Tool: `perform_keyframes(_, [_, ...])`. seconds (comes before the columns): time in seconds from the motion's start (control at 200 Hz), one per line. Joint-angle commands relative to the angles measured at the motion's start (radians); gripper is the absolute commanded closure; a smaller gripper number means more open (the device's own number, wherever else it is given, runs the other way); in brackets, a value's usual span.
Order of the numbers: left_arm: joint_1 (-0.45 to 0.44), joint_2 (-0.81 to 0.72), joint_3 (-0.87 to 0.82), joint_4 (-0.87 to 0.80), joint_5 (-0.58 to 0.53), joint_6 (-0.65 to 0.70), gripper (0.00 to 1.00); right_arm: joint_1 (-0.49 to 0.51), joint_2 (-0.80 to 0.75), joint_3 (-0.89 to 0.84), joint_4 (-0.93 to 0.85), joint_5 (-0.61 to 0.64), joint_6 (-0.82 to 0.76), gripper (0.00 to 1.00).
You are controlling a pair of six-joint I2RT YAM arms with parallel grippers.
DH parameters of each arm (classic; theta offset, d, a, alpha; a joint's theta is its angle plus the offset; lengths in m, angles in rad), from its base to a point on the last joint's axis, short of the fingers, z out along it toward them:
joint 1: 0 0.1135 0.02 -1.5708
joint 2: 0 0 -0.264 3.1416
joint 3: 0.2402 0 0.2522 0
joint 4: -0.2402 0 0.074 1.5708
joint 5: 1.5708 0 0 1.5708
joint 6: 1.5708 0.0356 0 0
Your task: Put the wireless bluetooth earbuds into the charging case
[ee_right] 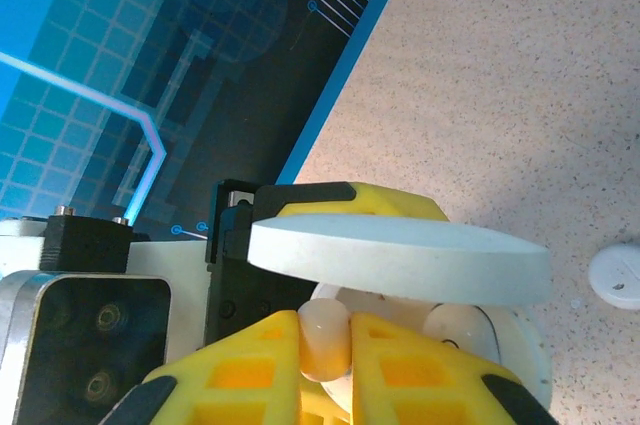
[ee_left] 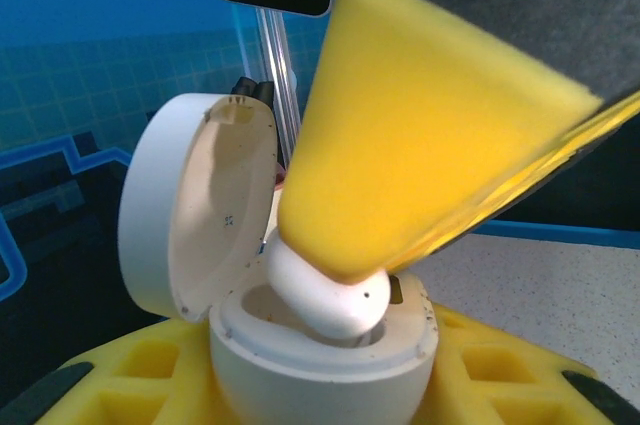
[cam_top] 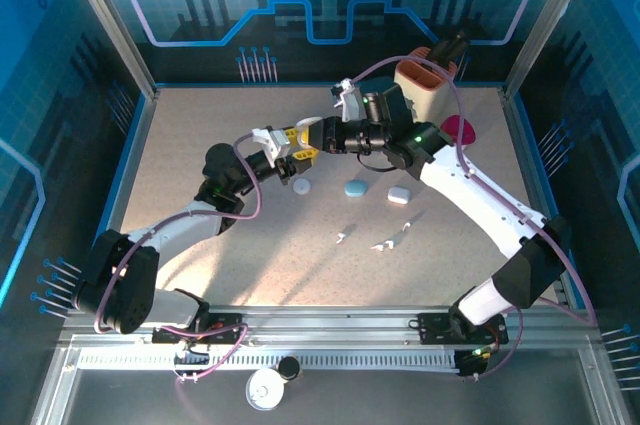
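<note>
My left gripper (cam_top: 288, 141) is shut on a white charging case (ee_left: 320, 360). The case's lid (ee_left: 185, 210) stands open to the left, and the gripper's yellow pads (ee_left: 135, 375) press on both sides of the base. My right gripper (ee_right: 325, 345) is shut on a white earbud (ee_right: 322, 337). It meets the case from the right in the top view, where the right gripper (cam_top: 325, 135) sits close to the left one. The earbud (ee_left: 330, 293) rests partly in the case's socket under a yellow finger (ee_left: 430, 125). Loose earbuds (cam_top: 381, 245) lie on the table.
On the table below the grippers lie a white round case (cam_top: 301, 186), a pale blue case (cam_top: 357, 187) and a white case (cam_top: 400, 195). More small earbuds (cam_top: 341, 237) lie nearer the front. A tan bin (cam_top: 425, 85) and a pink disc (cam_top: 460, 130) stand at the back right.
</note>
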Motion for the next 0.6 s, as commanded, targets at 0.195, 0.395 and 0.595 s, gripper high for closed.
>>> perform_keyframes(0.195, [-0.009,-0.015,0.014,0.043,0.012,-0.019,0.62,-0.014,-0.006,-0.018,-0.011,0.044,0.01,0.73])
perform_keyframes(0.395, [-0.009,-0.009,0.007,0.046,0.009,-0.018,0.62,-0.017,-0.033,-0.004,-0.026,0.045,-0.002,0.65])
perform_keyframes(0.595, [-0.009,-0.001,-0.001,0.055,0.013,-0.025,0.62,-0.02,-0.085,-0.004,-0.063,0.034,-0.042,0.59])
